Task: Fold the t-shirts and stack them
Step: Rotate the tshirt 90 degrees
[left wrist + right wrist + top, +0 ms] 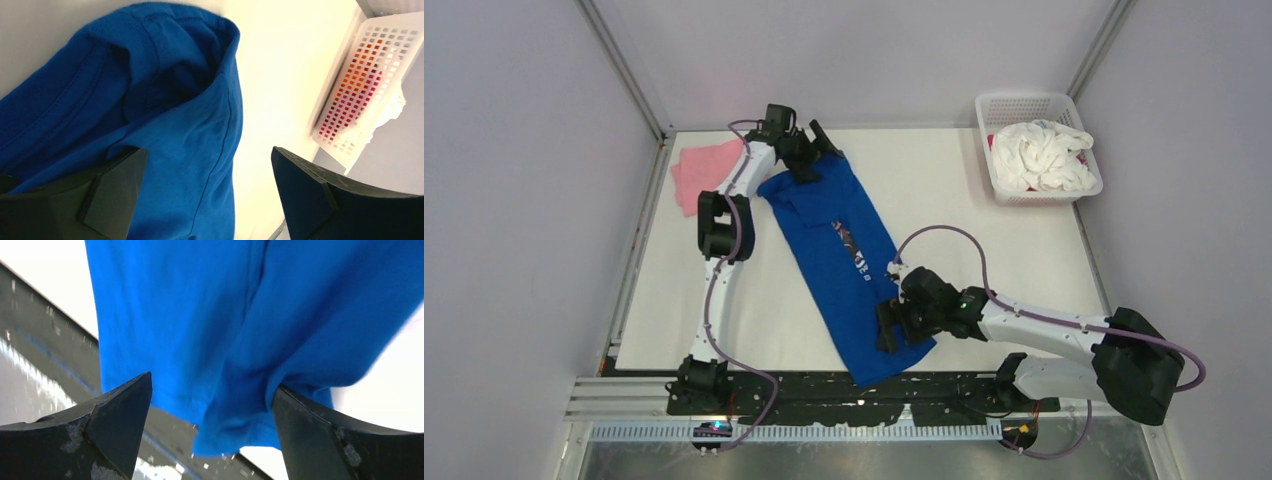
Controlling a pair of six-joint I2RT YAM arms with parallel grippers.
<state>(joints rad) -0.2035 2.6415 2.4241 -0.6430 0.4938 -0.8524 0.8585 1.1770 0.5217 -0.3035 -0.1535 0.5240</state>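
Observation:
The royal blue t-shirt (844,255) lies folded lengthwise in a long diagonal strip across the table, its print partly showing. The light pink t-shirt (704,168) lies folded at the far left. My left gripper (812,150) is open at the blue shirt's far end; in the left wrist view (205,192) the blue cloth (165,115) lies between and under the jaws. My right gripper (902,338) is open over the shirt's near end; in the right wrist view (212,432) the blue hem (235,365) sits between the jaws, at the table's front edge.
A white mesh basket (1014,190) holding white cloth stands at the far right corner; it also shows in the left wrist view (365,85). The black front rail (844,392) runs below the shirt's near end. Grey walls enclose the table.

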